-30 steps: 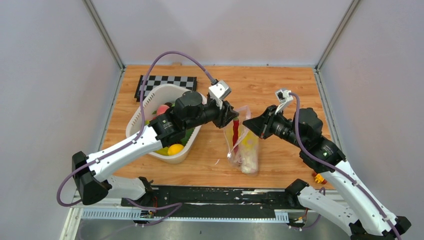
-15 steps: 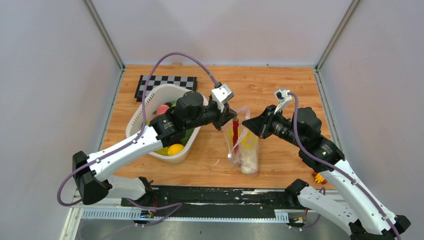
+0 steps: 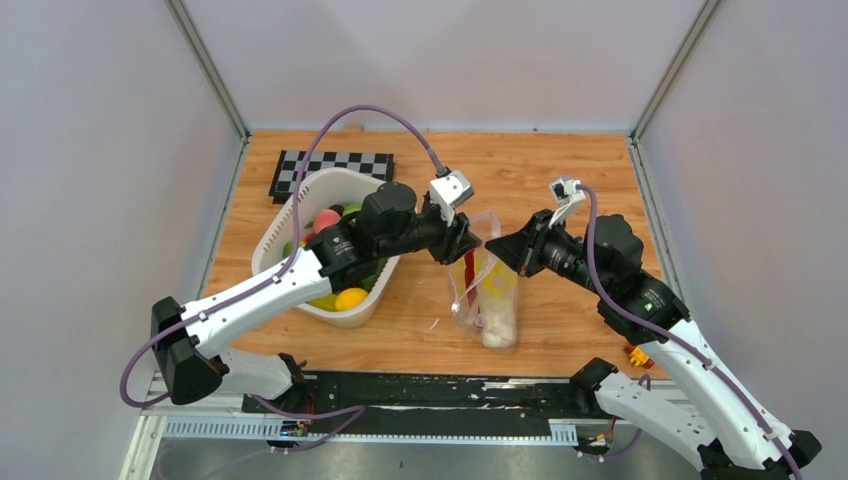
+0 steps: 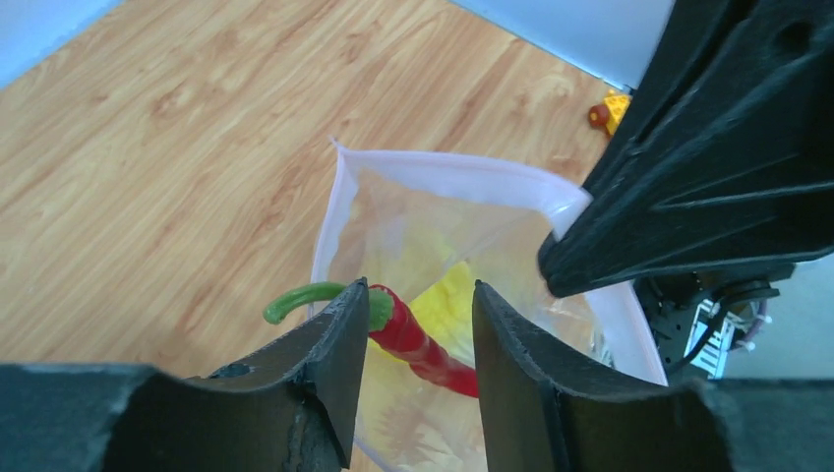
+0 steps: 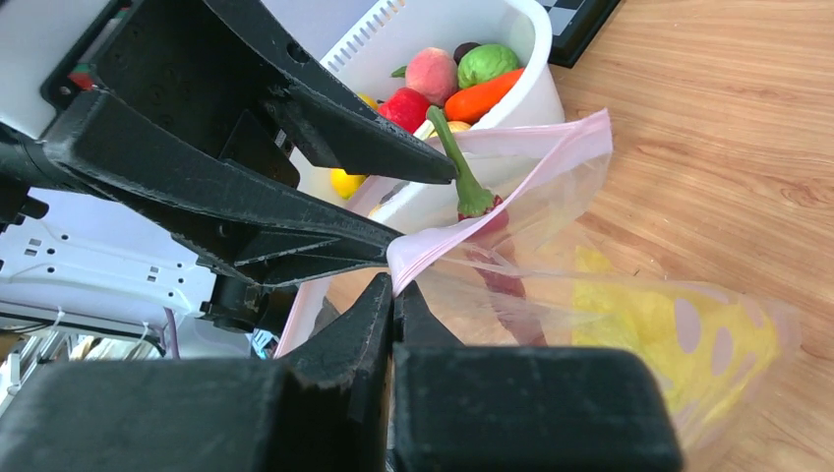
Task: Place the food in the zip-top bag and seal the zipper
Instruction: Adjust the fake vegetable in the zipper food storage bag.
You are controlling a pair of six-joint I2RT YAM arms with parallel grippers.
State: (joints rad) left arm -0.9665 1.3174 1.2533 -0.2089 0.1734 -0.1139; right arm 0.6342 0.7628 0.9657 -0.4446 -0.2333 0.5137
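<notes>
Narrow gap into zip-top bag (image 4: 462, 216) between left hand (image 4: 417, 305), right hand (image 5: 395, 295) and red chili (image 4: 423, 344); open tabletop (image 3: 530, 175) beyond.

walls (image 3: 430, 60): pale grey | table (image 3: 560, 160): wood | light: even, perhaps overhead

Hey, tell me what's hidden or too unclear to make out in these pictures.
- Top view: the left arm covers part of the basket, hiding some of its contents.
- Left wrist view: the chili's lower end is behind a finger of the left end effector.
- Right wrist view: crinkled zip-top bag plastic blurs the yellow item inside.
</notes>
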